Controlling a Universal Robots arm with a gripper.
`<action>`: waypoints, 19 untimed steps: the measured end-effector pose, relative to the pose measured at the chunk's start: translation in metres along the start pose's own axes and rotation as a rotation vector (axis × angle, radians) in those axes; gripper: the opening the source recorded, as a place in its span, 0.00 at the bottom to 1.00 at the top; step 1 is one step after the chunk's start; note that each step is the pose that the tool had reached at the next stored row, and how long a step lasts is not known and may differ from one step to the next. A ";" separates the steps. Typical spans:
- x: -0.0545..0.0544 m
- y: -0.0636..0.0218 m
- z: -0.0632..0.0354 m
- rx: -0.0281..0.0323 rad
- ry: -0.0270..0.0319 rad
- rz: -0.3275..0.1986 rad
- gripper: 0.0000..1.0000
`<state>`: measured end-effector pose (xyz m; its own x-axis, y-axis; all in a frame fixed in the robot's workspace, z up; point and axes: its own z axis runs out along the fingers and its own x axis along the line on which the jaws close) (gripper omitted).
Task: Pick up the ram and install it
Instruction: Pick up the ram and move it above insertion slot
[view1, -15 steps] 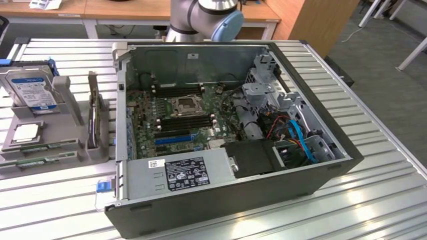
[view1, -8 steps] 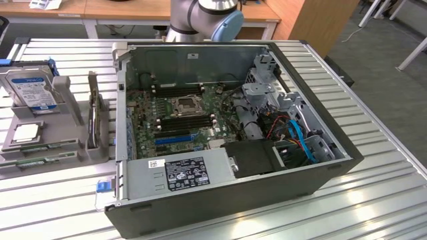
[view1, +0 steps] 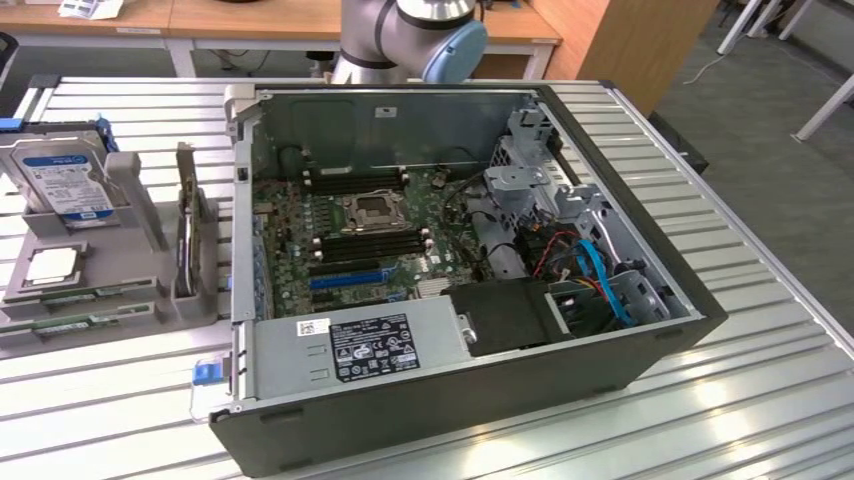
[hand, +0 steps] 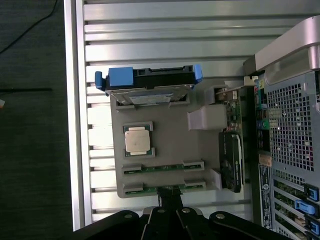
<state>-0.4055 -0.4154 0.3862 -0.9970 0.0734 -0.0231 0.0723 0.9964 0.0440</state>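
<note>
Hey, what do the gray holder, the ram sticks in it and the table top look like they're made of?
Holder: probably plastic, matte gray; even dull surface with moulded slots.
Ram sticks: green circuit board, seen as thin strips between the holder's clips.
Table: metal, likely aluminium; ribbed silver slats with bright glare.

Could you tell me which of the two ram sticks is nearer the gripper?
The ram stick at the holder's edge, by the gripper; the other stick lies next to the processor.
</note>
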 end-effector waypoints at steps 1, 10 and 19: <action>0.000 0.0000 0.0000 0.0000 0.0001 -0.002 0.10; 0.000 0.0000 0.0000 -0.0013 0.0024 -0.056 0.10; 0.000 0.0000 0.0000 -0.0027 0.0052 -0.117 0.10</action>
<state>-0.4055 -0.4154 0.3863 -0.9988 -0.0438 -0.0230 -0.0448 0.9980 0.0440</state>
